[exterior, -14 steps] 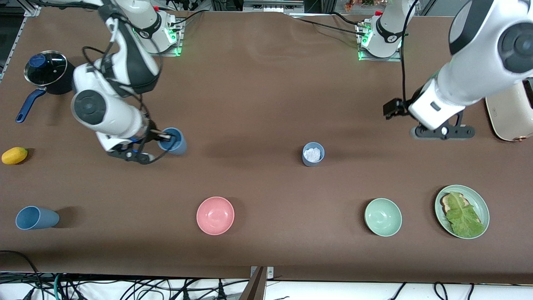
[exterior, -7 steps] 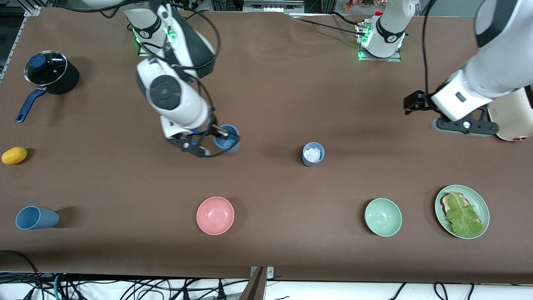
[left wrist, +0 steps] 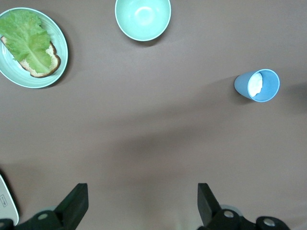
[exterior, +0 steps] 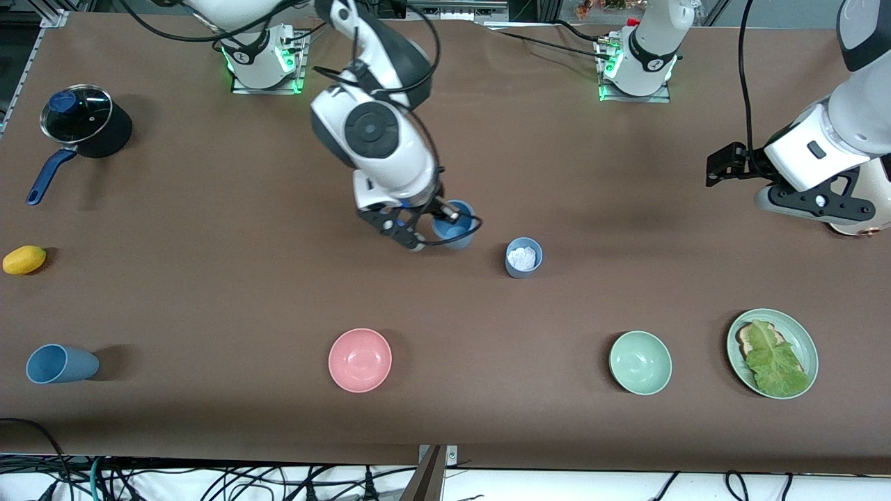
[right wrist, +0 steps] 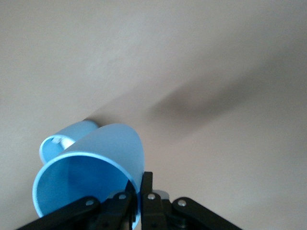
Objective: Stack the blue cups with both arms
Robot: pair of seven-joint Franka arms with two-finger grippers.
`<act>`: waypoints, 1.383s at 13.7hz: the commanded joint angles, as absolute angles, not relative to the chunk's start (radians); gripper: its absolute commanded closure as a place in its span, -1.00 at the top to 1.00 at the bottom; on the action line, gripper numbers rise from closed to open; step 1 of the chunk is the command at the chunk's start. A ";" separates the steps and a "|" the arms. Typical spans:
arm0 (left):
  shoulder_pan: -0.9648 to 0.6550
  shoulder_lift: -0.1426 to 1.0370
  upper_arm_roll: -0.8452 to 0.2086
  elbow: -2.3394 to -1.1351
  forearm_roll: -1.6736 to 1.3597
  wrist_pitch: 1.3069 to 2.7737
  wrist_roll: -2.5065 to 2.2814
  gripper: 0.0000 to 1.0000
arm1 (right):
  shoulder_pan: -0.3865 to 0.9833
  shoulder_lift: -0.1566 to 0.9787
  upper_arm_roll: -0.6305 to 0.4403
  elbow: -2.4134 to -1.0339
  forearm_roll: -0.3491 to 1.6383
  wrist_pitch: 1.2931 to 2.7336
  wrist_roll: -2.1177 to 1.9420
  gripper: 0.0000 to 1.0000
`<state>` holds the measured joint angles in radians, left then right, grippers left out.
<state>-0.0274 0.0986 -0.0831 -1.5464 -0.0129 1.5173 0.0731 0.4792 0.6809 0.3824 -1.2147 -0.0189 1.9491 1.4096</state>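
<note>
Three blue cups point(exterior: 453, 224); two bowls point(exterior: 360, 360)

We see that the right gripper point(exterior: 437, 224), pinching the rim of a blue cup point(exterior: 456, 224), has carried it across the table toward the left arm's end, and it is now just beside the cup with white filling point(exterior: 523, 257). The left gripper point(exterior: 811, 203) has drawn back over the toaster point(exterior: 866, 202).
</note>
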 commanded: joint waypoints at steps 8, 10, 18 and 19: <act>-0.032 0.074 -0.072 -1.577 -0.023 1.520 0.084 1.00 | 0.583 0.804 0.377 -1.120 -0.015 2.218 1.575 -1.00; -0.029 0.068 -0.074 -1.589 -0.023 1.519 0.086 1.00 | 0.595 0.819 0.376 -1.120 -0.015 2.250 1.583 -1.00; -0.021 0.071 -0.071 -1.582 -0.031 1.514 0.086 1.00 | 0.597 0.865 0.373 -1.120 -0.025 2.282 1.583 -1.00; -0.021 0.077 -0.069 -1.572 -0.023 1.513 0.087 1.00 | 0.597 0.868 0.373 -1.120 -0.025 2.287 1.583 -1.00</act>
